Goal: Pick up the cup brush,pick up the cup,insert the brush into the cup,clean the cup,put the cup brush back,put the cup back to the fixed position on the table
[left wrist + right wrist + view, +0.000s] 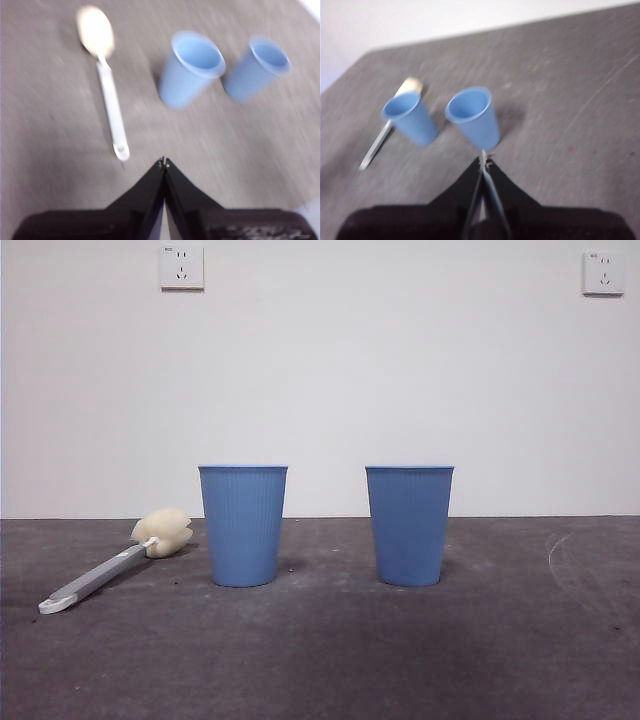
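The cup brush (pixel 115 565) lies flat on the table (pixel 320 660) at the left, its cream sponge head toward the back and its white loop toward the front. Two identical blue cups stand upright: one (pixel 242 525) just right of the brush, the other (pixel 409 525) further right. Neither gripper shows in the front view. My left gripper (pixel 164 162) is shut and empty, hovering above the table short of the brush (pixel 107 82) and the nearer cup (pixel 191 67). My right gripper (pixel 484 159) is shut and empty, high above the table, well short of the cups.
A white wall with two sockets (pixel 181 267) (pixel 603 272) stands behind the table. Pale curved scuffs mark the table at the right (pixel 560 550). The table's far edge and a pale corner show in the right wrist view.
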`<state>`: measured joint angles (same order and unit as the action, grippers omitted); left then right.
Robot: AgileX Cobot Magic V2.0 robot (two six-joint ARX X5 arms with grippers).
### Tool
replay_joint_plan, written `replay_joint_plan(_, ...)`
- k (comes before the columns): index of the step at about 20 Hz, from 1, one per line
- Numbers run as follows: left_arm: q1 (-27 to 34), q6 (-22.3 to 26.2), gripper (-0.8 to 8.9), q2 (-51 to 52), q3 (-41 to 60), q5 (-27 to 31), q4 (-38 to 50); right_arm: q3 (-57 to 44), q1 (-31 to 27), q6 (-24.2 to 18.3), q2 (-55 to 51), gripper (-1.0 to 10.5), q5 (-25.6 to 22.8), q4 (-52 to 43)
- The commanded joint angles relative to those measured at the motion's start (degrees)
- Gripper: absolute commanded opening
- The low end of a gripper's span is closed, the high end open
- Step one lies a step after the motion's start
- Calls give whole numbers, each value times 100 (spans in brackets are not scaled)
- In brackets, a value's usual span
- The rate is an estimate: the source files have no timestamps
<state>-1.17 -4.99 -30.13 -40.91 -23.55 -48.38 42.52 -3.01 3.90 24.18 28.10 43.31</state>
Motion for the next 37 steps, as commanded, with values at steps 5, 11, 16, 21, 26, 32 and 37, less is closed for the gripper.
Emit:
replay_joint_plan(5, 0, 1056, -7, -337, -817, -680, -1255, 1287, -2, -1408, 1143, -11, 603, 1738)
replay_joint_plan(11, 0, 1213, -6, -422, -992, -691, -1499, 1556, 4, -1674, 1510, -11, 649, 2175)
replay_joint_plan(16, -2, 1204, 125, -535, -994, -695, -1488, 1585, 4, -1624, 1508, 211, 793, 2109)
replay_joint_plan(21, -33, 1045, 630, -741, -1021, -719, -1217, 1585, 4, -1550, 1547, 567, 793, 2105)
replay_joint_plan(26, -120, 994, 628, -1384, -1021, -374, -879, 1585, 4, -1547, 1622, 567, 796, 2092)
replay_joint_plan(32, -820, 883, 628, -2850, -1021, 1043, 55, 1582, 4, -1517, 1768, 567, 793, 2059)
replay_joint_plan(37, -1375, 553, 627, -4207, -1021, 1906, 1108, 1582, 4, -1440, 1878, 566, 796, 2011)
